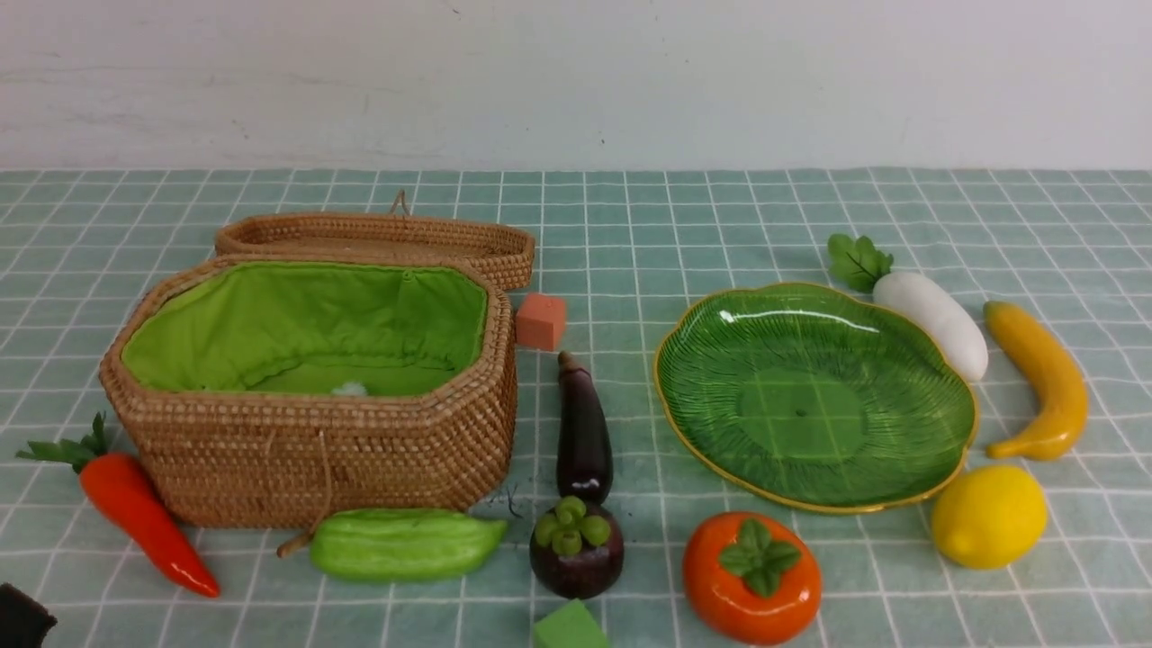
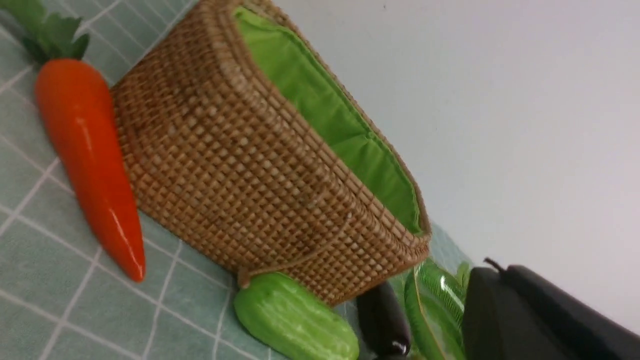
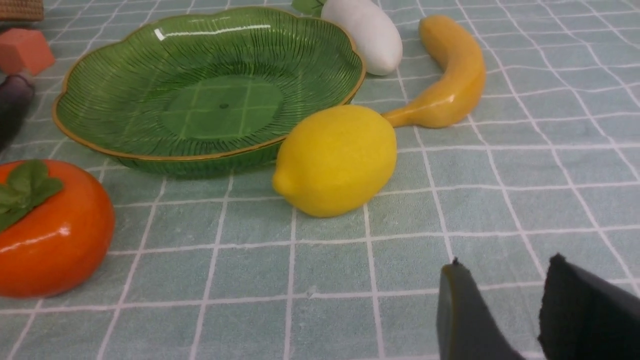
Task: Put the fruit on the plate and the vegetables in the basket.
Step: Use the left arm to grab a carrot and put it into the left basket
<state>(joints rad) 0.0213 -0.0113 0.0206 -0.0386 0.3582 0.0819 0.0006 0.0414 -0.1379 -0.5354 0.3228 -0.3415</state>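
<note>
The wicker basket stands open at the left, a small whitish thing in its green lining. The carrot, gourd and eggplant lie around it. The radish lies behind the empty green plate. The banana, lemon, persimmon and mangosteen lie on the cloth. My left gripper is shut and empty, well above the cloth near the carrot and gourd. My right gripper is open and empty, above the cloth, short of the lemon.
The basket's lid lies behind it. An orange cube sits beside the basket and a green cube at the front edge. A white wall backs the checked cloth.
</note>
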